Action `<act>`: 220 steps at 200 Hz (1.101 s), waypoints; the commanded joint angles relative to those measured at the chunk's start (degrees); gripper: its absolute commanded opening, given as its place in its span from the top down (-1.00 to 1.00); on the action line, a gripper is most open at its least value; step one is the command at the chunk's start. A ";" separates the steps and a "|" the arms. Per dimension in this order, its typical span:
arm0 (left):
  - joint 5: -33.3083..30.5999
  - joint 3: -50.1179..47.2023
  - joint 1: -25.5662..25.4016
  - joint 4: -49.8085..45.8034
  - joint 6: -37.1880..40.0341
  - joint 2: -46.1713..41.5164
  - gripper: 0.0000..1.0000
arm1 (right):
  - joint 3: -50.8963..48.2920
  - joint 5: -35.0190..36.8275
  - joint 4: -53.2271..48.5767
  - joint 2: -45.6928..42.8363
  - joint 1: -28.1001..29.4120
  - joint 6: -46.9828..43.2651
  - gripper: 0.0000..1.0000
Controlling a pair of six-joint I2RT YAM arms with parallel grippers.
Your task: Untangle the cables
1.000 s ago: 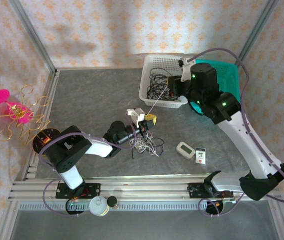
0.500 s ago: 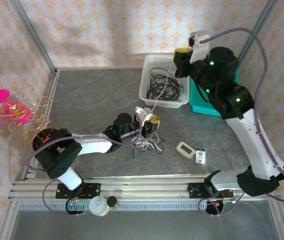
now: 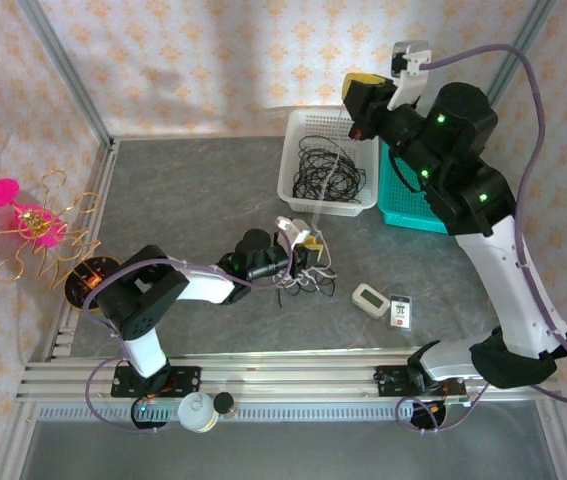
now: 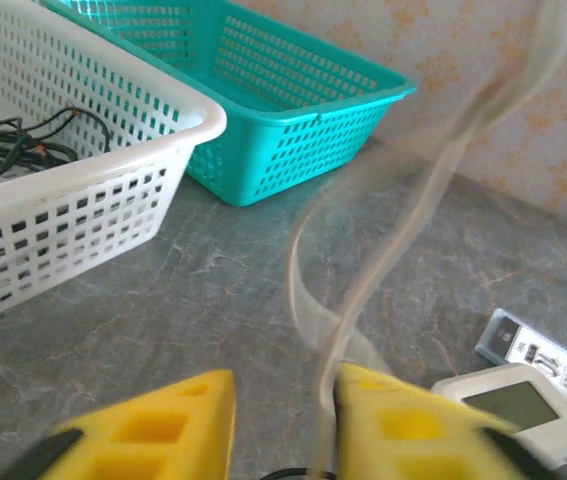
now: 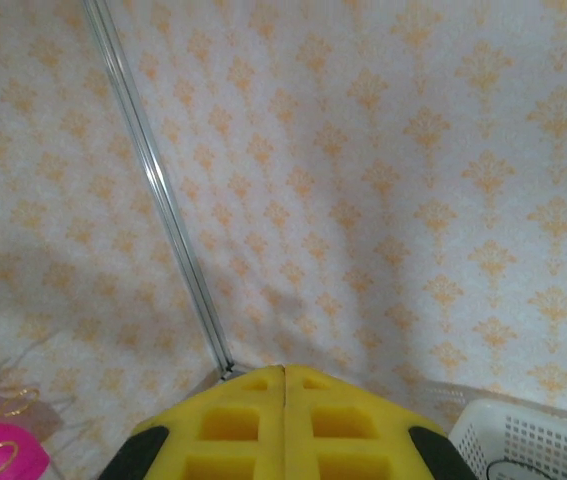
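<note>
Mostly black cables (image 3: 325, 168) coiled inside white basket (image 3: 289, 172).

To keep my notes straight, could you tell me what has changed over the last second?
The right arm lifted from above the white basket toward the back wall, the right fingers shut. The left fingers shifted slightly right over the table and now stand apart, a white cord running between them. The white basket, the teal basket, the black cords and the small meter stayed put.
</note>
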 commanded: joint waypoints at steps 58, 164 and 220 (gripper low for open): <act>-5.07 -5.72 -0.25 9.66 -2.40 5.20 0.96 | 7.38 1.73 3.37 0.16 -0.13 2.14 1.00; -8.74 -10.80 -0.27 15.72 -5.87 10.91 1.00 | 12.26 5.76 4.11 0.69 -0.07 0.74 1.00; -12.70 -17.05 -0.19 20.58 -7.68 10.94 1.00 | 13.35 9.49 5.44 -0.20 -0.13 -0.94 1.00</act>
